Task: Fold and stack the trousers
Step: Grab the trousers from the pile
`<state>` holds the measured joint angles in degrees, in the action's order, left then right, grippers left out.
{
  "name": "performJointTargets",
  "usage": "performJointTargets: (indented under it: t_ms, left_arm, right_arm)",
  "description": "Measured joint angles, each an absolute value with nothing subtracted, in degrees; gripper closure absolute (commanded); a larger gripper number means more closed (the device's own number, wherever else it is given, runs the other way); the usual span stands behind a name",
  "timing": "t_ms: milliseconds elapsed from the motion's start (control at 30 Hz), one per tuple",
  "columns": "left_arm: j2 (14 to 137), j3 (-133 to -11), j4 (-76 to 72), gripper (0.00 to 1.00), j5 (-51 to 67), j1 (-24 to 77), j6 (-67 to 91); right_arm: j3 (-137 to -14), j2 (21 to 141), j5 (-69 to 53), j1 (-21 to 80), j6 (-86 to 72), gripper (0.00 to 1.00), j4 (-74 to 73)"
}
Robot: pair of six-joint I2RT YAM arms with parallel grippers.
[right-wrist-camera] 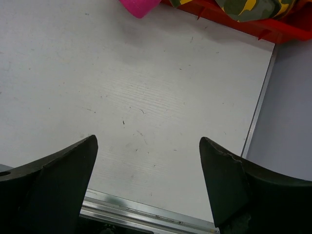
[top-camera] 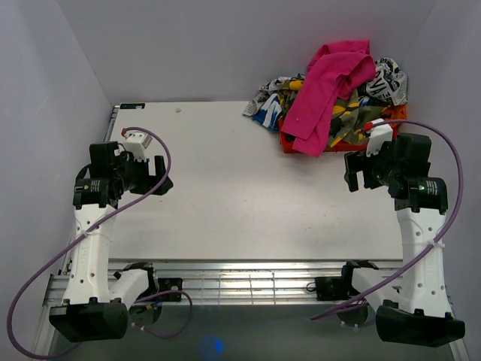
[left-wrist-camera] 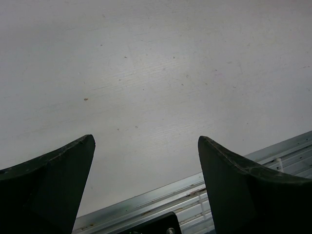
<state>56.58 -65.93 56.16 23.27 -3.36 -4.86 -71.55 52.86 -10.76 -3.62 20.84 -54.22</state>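
Trousers (top-camera: 331, 90) draped over patterned clothes (top-camera: 387, 81) in red bin (right-wrist-camera: 243, 25), far right corner of tabletop (top-camera: 218, 188); not yet pulled out. Left gripper (left-wrist-camera: 145, 142) wide, empty, by left edge. Right gripper (right-wrist-camera: 148, 141) wide, empty, near bin, likely poised for pickup.

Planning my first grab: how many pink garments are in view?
1: the pink trousers drape over the mixed clothes pile in the red bin at the far right of the table. More could be hidden underneath.
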Motion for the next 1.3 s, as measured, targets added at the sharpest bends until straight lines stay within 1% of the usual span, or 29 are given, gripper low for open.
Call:
performJointTargets:
  t_ms: [133, 233, 400, 533, 633, 933, 1033, 1300]
  left_arm:
    - [56.58, -65.93, 56.05, 0.02, 23.31, -3.36, -4.71]
    - [56.64, -65.98, 56.07, 0.02, 24.27, -3.36, -4.71]
    - [57.08, -66.41, 56.01, 0.02, 27.55, -3.36, -4.73]
    - [57.23, -66.43, 55.88, 0.02, 28.84, -3.36, -4.73]
    - [57.23, -66.43, 55.79, 0.02, 29.36, -3.36, -4.73]
    - [56.84, -65.76, 55.68, 0.02, 29.61, -3.36, -4.71]
    - [56.27, -65.12, 55.79, 0.02, 29.39, -3.36, -4.67]
    - [55.86, -64.93, 55.72, 0.02, 27.38, -3.36, -4.45]
  right_arm:
    - [-75.68, 57.12, -9.67, -3.62, 19.42, 0.10, -53.78]
    - [-83.20, 62.96, -9.28, -3.62, 18.13, 0.10, -52.38]
    - [-99.33, 77.14, -9.15, -3.75, 15.42, 0.10, -46.94]
    - [-109.86, 87.94, -9.39, -4.03, 13.32, 0.10, -42.02]
    - [-115.37, 94.52, -9.93, -4.38, 11.62, 0.10, -37.82]
    - [-116.99, 106.06, -12.08, -5.19, 7.29, 0.10, -20.64]
    - [-119.24, 110.74, -11.64, -5.26, 6.63, 0.10, -16.10]
    - [-121.05, 120.99, -10.00, -5.41, 8.05, 0.10, -10.28]
